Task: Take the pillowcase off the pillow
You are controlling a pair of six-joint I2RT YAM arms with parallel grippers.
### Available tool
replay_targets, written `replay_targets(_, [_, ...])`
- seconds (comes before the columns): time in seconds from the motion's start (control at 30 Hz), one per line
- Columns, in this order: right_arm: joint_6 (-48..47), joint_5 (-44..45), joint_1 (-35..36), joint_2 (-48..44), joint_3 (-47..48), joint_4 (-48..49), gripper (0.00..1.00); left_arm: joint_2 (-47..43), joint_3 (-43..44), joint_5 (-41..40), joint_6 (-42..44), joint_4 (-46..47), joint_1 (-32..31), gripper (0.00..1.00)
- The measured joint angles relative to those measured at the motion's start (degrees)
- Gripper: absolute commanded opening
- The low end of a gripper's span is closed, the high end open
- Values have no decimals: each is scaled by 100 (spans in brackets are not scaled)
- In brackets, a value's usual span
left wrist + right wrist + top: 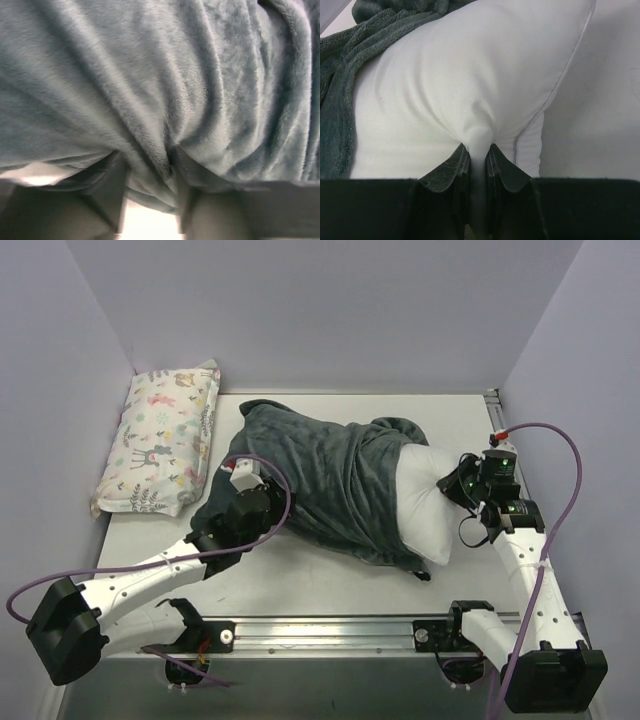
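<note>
The pillowcase [320, 480] lies across the table's middle with its plain slate-grey face outward, still covering the left part of the white pillow [425, 505]. The pillow's right end sticks out bare. My left gripper [245, 475] is at the cover's left edge; in the left wrist view a fold of grey pillowcase [165, 75] is bunched between its fingers [105, 200], with creases running into the left gripper [150, 200]. My right gripper [477, 155] is shut on a pinch of the pillow [470, 75], with the pillowcase [340, 100] at its left.
A small pastel animal-print pillow [160, 440] lies at the back left against the wall. A metal rail [330, 630] runs along the near edge between the arm bases. Purple walls enclose the table on three sides.
</note>
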Motion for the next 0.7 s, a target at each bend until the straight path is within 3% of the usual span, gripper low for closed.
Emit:
replay_targets(0.03, [-2,0,0,0,2,-9,0,2,-9,46,57,63,92,34])
replay_targets(0.07, [-7,0,0,0,2,-15,0,2,-9,105,101,83,181,19])
replay_targets(0.13, [-17,-2,-2,0,35,-66,0,0,-7,251,192,76,398,3])
replay_targets(0.37, [4,-632,-595,66,387,-367,0,-374,439,380,345,-949,1307,0])
replay_targets(0.47, [68,-874,-881,186,614,-511,0,-450,903,520,503,-1486,2087,0])
replay_targets(0.6, [214,-1438,-1067,387,796,-619,0,-422,1228,1257,667,-1893,3445,0])
replay_targets(0.7, [297,-1781,-1117,529,809,-691,0,-201,1412,1790,728,-2214,4092,0])
